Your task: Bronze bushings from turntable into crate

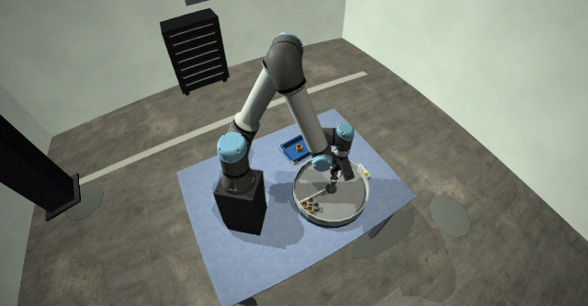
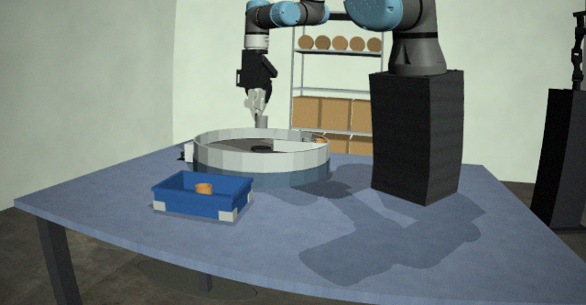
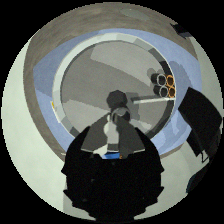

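My gripper (image 1: 334, 175) (image 2: 258, 114) (image 3: 114, 118) is shut on a grey steel bushing (image 2: 261, 122) (image 3: 121, 114), which hangs upright from the fingertips above the middle of the turntable (image 1: 344, 201) (image 2: 261, 162) (image 3: 87, 75). Two bronze bushings (image 1: 310, 209) (image 3: 172, 91) stand on the turntable near its wall, beside two steel bushings (image 1: 316, 207) (image 3: 161, 79). In the exterior view the wall partly hides them. The blue crate (image 1: 290, 154) (image 2: 183, 204) holds one bronze bushing (image 1: 299, 148) (image 2: 203, 189). Only a sliver of the crate shows in the wrist view.
A thin pale bar (image 1: 316, 195) (image 3: 152, 100) reaches from near the hub to the turntable wall, beside the bushings. The raised wall rings the turntable. A small white and yellow box (image 1: 364, 172) is at its outer side. The arm's black pedestal (image 1: 241, 207) (image 2: 407, 136) stands on the table.
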Available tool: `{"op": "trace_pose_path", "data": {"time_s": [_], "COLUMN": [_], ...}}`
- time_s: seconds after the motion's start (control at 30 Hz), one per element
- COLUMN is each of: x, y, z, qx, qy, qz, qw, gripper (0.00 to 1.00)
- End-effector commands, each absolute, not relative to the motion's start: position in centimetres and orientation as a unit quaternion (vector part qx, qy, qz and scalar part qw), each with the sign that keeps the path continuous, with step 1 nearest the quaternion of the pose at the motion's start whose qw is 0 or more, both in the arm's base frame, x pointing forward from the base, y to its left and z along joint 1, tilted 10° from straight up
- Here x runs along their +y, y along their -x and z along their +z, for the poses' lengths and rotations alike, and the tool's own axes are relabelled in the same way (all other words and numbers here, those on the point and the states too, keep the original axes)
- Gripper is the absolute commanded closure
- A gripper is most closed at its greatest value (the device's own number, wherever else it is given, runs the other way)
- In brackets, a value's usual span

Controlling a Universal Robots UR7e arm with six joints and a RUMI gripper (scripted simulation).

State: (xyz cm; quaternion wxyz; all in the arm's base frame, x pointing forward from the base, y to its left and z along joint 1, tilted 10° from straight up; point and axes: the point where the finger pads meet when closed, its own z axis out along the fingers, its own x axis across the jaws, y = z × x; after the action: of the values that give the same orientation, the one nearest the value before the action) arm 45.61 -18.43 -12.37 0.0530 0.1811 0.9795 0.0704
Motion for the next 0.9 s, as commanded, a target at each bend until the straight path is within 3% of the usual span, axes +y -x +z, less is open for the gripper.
{"op": "trace_pose_path", "data": {"time_s": [0.0,0.87], "x": [-18.5,-18.2], "y": [-45.6,-46.0], "z": [-12.4,-14.7], "qx": [0.980,0.980], "qy": [-0.181,-0.181], "qz": [0.070,0.070], "qw": [0.054,0.054], "gripper": [1.00,1.00]}}
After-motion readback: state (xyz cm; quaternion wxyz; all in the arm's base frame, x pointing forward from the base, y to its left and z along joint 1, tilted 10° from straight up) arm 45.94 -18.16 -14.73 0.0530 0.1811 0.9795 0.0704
